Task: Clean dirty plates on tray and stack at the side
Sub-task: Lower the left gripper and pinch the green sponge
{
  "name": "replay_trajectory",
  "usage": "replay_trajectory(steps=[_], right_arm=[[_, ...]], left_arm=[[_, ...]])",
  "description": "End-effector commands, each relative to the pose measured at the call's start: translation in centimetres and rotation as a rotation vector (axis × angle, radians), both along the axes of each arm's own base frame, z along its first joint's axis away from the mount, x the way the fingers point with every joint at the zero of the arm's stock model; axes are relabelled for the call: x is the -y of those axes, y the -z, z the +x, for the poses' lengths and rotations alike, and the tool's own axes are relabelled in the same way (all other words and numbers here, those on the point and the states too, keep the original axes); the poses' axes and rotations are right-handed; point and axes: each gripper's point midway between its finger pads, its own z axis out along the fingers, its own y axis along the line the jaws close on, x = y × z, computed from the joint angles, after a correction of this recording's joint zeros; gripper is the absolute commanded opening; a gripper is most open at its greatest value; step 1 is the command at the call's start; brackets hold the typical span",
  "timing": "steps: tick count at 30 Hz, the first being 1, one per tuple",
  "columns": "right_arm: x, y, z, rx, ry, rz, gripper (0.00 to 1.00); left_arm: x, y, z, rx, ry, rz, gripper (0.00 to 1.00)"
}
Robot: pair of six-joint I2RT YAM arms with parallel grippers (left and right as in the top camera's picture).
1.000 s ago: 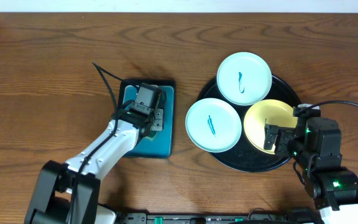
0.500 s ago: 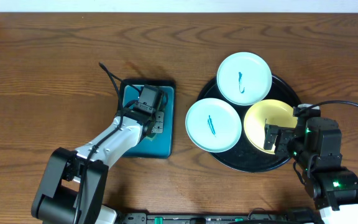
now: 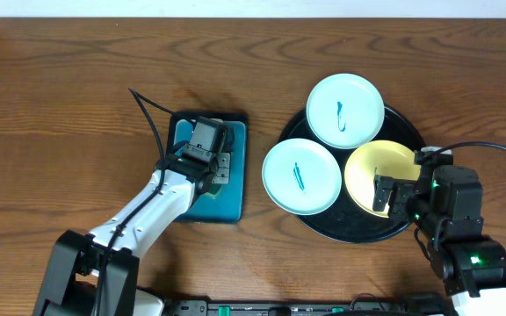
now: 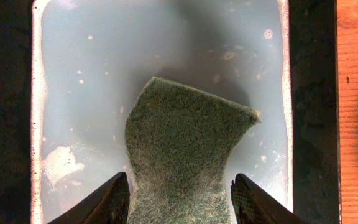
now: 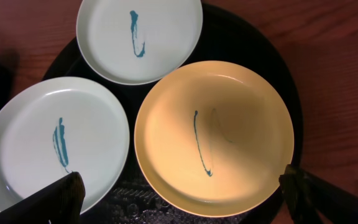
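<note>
Three plates lie on the round black tray (image 3: pixel 350 228) (image 5: pixel 241 37). The far mint plate (image 3: pixel 346 110) (image 5: pixel 138 37) and the left mint plate (image 3: pixel 301 175) (image 5: pixel 48 143) each bear a blue scribble. The yellow plate (image 3: pixel 372 171) (image 5: pixel 216 130) bears a thin dark-blue line. My right gripper (image 3: pixel 383 195) (image 5: pixel 180 180) is open and empty, hovering over the yellow plate's near edge. My left gripper (image 3: pixel 222 167) (image 4: pixel 180 177) is down in the teal tray (image 3: pixel 235 193) (image 4: pixel 86 93), its fingers pressed against both sides of a green scouring pad (image 4: pixel 185 124), which is pinched narrower between them.
The teal rectangular tray with a black rim sits left of the black tray on the wooden table (image 3: pixel 77 88). The left mint plate overhangs the black tray's left rim. A black cable (image 3: pixel 152 114) loops from the left arm, and another (image 3: pixel 499 154) from the right.
The left arm and its cable have shifted slightly over the teal tray. The right arm and the plates have not moved.
</note>
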Motion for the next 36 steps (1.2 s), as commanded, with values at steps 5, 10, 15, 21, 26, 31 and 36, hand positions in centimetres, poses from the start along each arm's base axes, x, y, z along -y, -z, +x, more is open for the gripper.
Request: replay_trajectory(steps=[5, 10, 15, 21, 26, 31, 36], right_arm=[[0.0, -0.8, 0.2, 0.016, 0.011, 0.012, 0.99], [0.0, -0.8, 0.2, 0.017, 0.011, 0.012, 0.99], [0.0, -0.8, 0.2, 0.016, 0.011, 0.012, 0.99], [0.0, -0.8, 0.2, 0.016, 0.011, 0.012, 0.99], [0.0, -0.7, 0.2, 0.015, 0.011, 0.012, 0.99], [0.0, -0.7, 0.2, 0.015, 0.011, 0.012, 0.99], [0.1, -0.7, 0.2, 0.012, 0.011, 0.012, 0.99]], left_arm=[[-0.7, 1.4, -0.5, -0.040, -0.037, 0.016, 0.54], [-0.8, 2.6, -0.8, -0.075, -0.037, 0.031, 0.51], [-0.8, 3.2, -0.9, -0.088, -0.037, 0.037, 0.48], [-2.0, 3.0, -0.6, -0.066, -0.099, 0.082, 0.46], [-2.0, 3.0, -0.6, -0.065, -0.110, 0.076, 0.46], [-1.9, 3.0, -0.6, -0.068, -0.111, 0.072, 0.46], [-1.9, 3.0, -0.6, -0.067, -0.131, 0.062, 0.46]])
